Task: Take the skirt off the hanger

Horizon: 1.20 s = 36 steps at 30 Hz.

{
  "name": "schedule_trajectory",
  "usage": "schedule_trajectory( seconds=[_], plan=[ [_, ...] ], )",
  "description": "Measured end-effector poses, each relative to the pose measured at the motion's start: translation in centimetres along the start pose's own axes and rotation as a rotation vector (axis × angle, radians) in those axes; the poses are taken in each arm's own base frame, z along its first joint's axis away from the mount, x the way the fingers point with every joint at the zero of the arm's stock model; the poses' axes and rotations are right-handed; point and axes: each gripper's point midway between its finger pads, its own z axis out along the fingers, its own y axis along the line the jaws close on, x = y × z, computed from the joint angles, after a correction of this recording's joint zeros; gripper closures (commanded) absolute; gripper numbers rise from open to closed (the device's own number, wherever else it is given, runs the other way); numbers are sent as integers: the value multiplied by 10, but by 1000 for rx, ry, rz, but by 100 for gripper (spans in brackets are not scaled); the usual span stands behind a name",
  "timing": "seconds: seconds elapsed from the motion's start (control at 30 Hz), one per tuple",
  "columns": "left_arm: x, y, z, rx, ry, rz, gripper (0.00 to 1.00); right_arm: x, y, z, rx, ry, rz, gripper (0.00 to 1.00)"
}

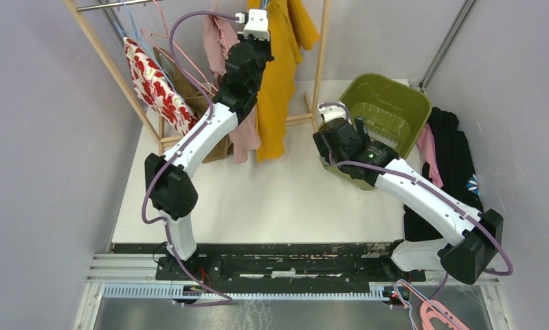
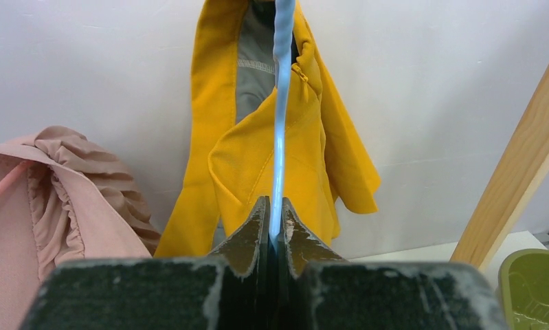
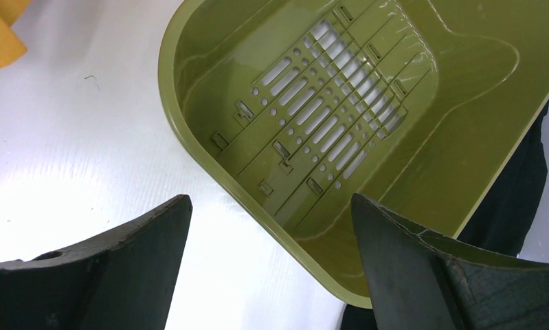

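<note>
The yellow skirt (image 1: 278, 89) with grey lining hangs at the back of the table from a pale blue hanger (image 2: 279, 137). My left gripper (image 2: 275, 206) is raised up to the rail and shut on the hanger's thin blue wire, just in front of the skirt (image 2: 258, 158). In the top view the left gripper (image 1: 256, 17) sits at the top of the garment. My right gripper (image 3: 270, 199) is open and holds nothing. It hovers well above the white table beside the near rim of the green bin (image 3: 189, 137); from above, the right gripper (image 1: 324, 117) is at the bin's left edge.
A wooden rack (image 1: 319, 62) carries a pink ruffled garment (image 2: 65, 206), a red-and-white floral one (image 1: 154, 82) and a brown one. The olive bin (image 1: 388, 82) stands upright at the right. Dark clothes (image 1: 457, 158) are piled beside it. Pink hangers (image 1: 436, 316) lie at the near right.
</note>
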Motion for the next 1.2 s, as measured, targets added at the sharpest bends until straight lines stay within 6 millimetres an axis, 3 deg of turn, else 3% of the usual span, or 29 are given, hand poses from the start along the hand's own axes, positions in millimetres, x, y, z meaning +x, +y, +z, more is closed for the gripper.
schedule_trajectory(
  seconds=[0.27, 0.4, 0.67, 0.83, 0.97, 1.2],
  plan=[
    [2, -1, -2, 3, -10, -4, 97, 5, 1, 3, -4, 14, -3, 8],
    [9, 4, -18, 8, -18, -8, 97, 6, 3, 6, -9, 21, -6, 8],
    [-20, 10, -28, 6, -100, -38, 97, 13, 11, 13, -28, 51, -22, 9],
    [-24, 8, -32, 28, -121, -59, 97, 14, 13, 15, -31, 60, -28, 8],
    [-7, 12, -58, 42, -77, -62, 97, 14, 13, 15, -31, 60, -29, 8],
    [27, 25, -131, 95, 72, -31, 97, 9, 16, 14, -52, 68, -59, 6]
  ],
)
